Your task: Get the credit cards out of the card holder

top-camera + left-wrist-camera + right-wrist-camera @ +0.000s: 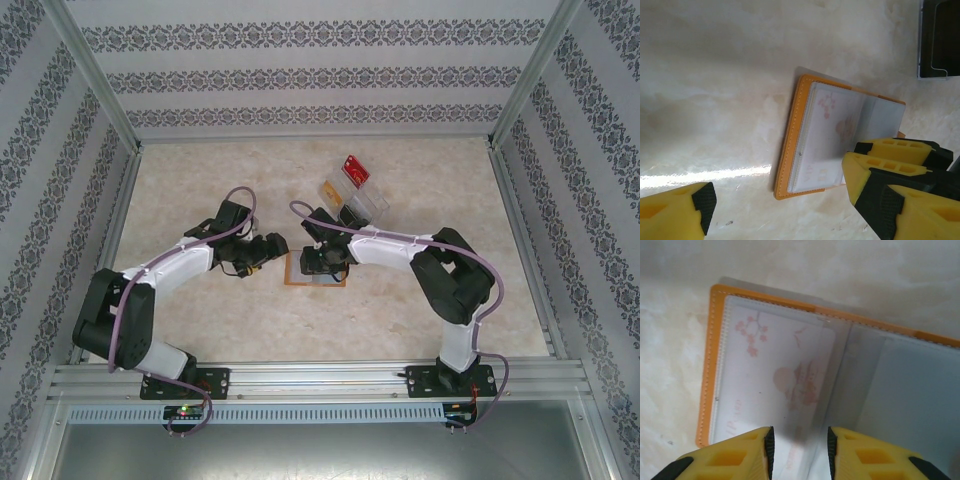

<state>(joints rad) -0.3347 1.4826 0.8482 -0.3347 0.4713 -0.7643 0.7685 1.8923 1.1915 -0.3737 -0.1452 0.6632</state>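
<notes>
**Between the right jaws: near edge of the open card holder**

Between the yellow fingers [735, 457] of the right gripper [800, 452], at the bottom of the right wrist view: the near edge of a frosted pocket page; jaws narrow, with a plain gap between the pads; whether the pads touch the page cannot be told.

Item 1, card holder [840, 370]: orange-tan, lying open and flat on the table [220, 330]; stitched border along its left and far edges; grey see-through pages inside; the fold runs away from the right jaws, just right of the gap.

Item 2, pale printed card [785, 380]: inside the left pocket page; pink blossom sprig, round sun and pagoda showing through the plastic; its near end lies under and between the right fingers.

Item 3, left gripper [790, 207]: jaws wide, nothing between the pads; one finger [675, 212] is low on the left of the left wrist view, the other low on the right; the holder's near left corner lies ahead of the gap, apart from both pads; in the top view this gripper hangs just beside the holder's left edge.

Item 4, clear tray [372, 203]: beyond the holder toward the far right, apart from it; a red card [355, 170] at its far end; a dark flat piece [940, 42] inside, kind not discernible.
</notes>
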